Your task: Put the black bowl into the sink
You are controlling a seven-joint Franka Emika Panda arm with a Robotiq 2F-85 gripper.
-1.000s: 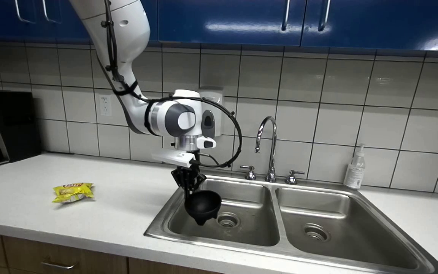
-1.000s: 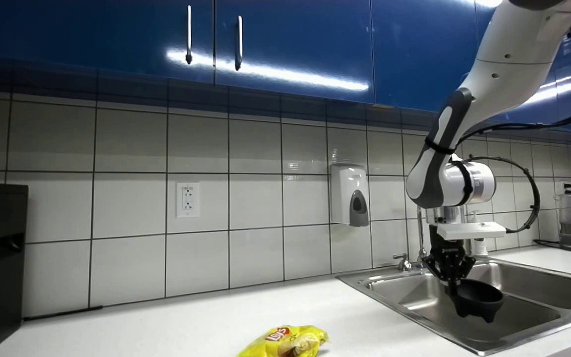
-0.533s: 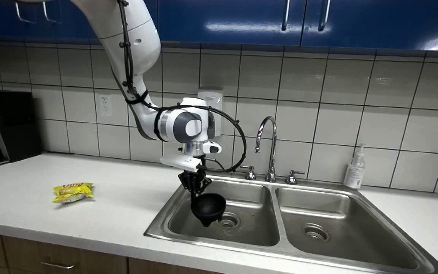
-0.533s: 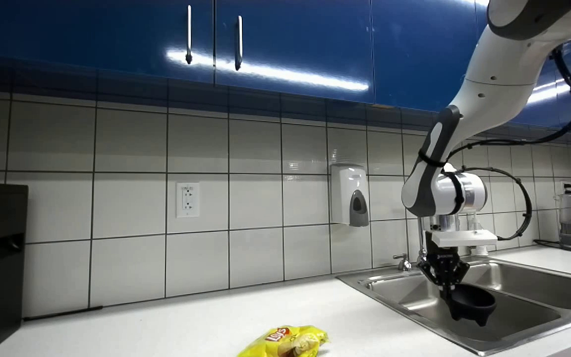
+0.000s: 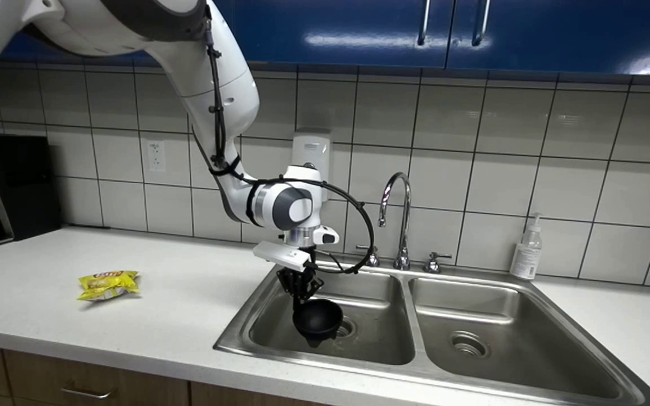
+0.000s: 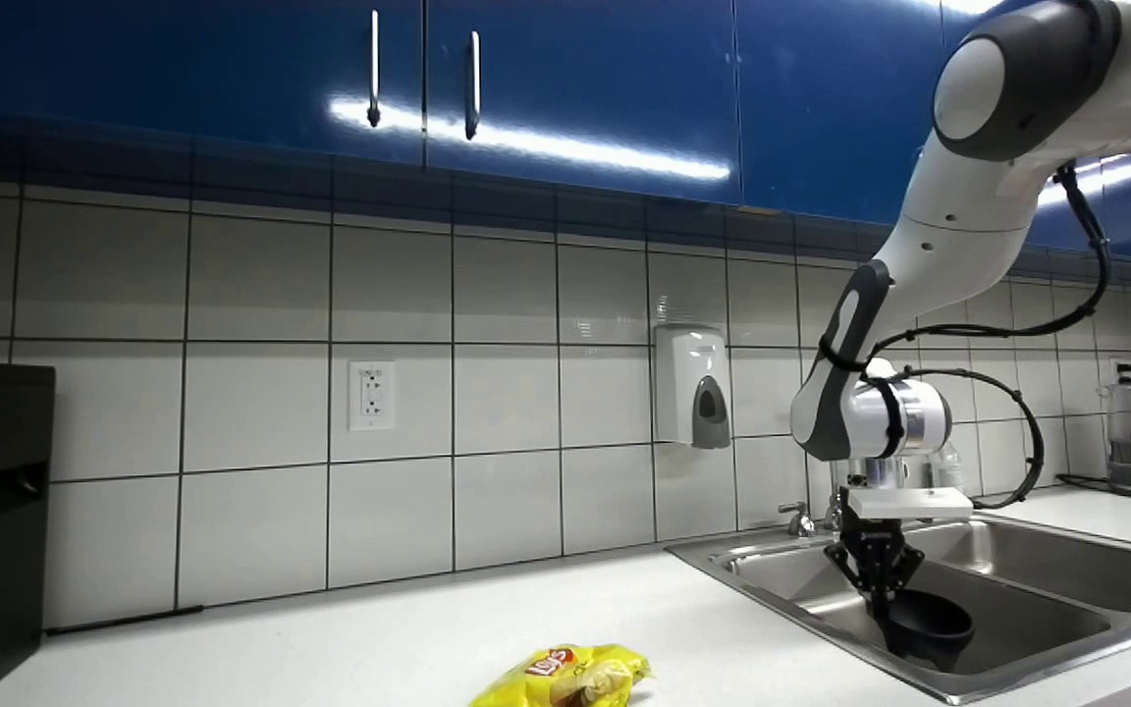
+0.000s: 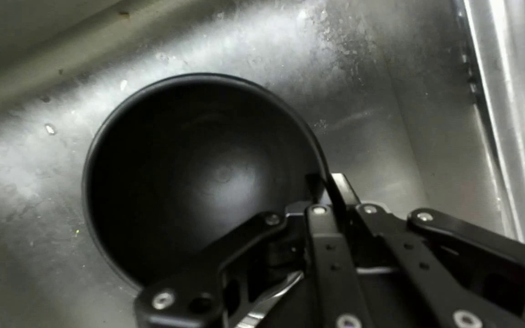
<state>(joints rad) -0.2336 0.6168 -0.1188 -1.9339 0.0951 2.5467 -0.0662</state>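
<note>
The black bowl (image 5: 318, 319) is low inside the basin of the metal sink (image 5: 370, 347) nearer the chip bag. It also shows in an exterior view (image 6: 929, 624). My gripper (image 5: 297, 303) comes down from above and is shut on the bowl's rim, one finger inside and one outside. In the wrist view the bowl (image 7: 198, 159) opens towards the camera, and the gripper (image 7: 328, 189) pinches the rim at its lower right. The bowl looks roughly level. I cannot tell whether its feet touch the basin floor.
A chrome faucet (image 5: 401, 220) stands behind the sink, with a soap bottle (image 5: 527, 251) at the back corner. A soap dispenser (image 6: 691, 386) hangs on the wall. A yellow chip bag (image 5: 109, 285) lies on the counter. A coffee maker (image 5: 12, 186) stands farther along. Blue cabinets (image 6: 575, 88) hang overhead.
The arm has lowered, and the bowl has moved down deeper into the basin. In an exterior view it also shifted right, over part of the drain. The grip on the rim stays the same.
</note>
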